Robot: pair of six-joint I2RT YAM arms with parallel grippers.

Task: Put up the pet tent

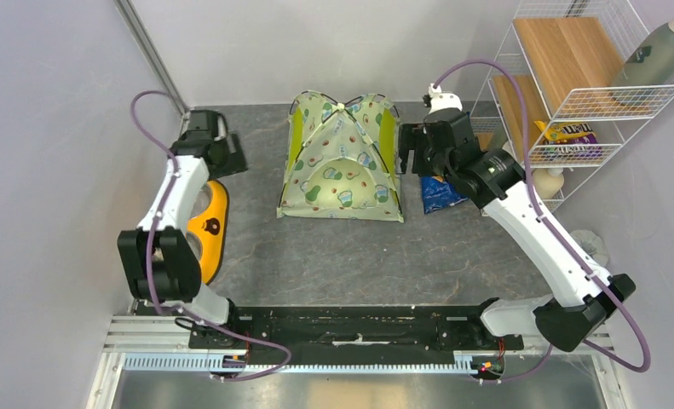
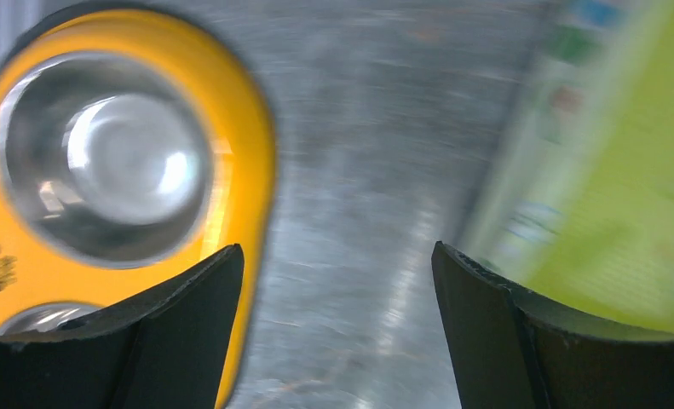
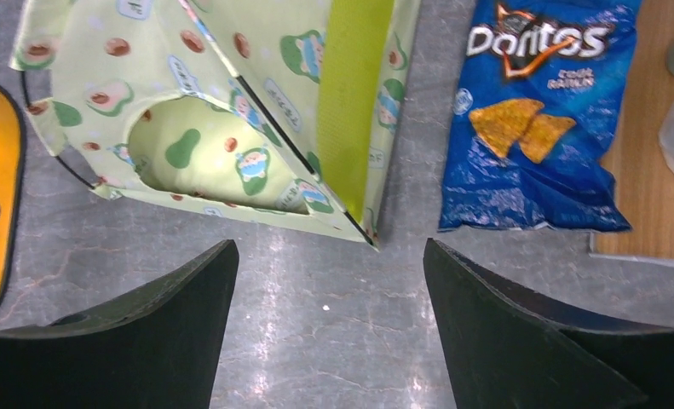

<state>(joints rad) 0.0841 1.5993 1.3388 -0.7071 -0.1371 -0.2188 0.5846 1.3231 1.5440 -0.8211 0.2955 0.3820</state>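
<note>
The pet tent stands upright as a dome in the middle of the table, its round door facing the arms. Thin black poles run along its seams. My left gripper hovers to the tent's left, open and holding nothing. The left wrist view is blurred: open gripper over bare table, with the tent at the right edge. My right gripper hangs just right of the tent, also open and holding nothing. In the right wrist view the gripper is above the table, short of the tent's near right corner.
A yellow pet feeder with steel bowls lies at the left. A blue Doritos bag lies right of the tent beside a wooden board. A white wire rack with a green bottle stands at the back right.
</note>
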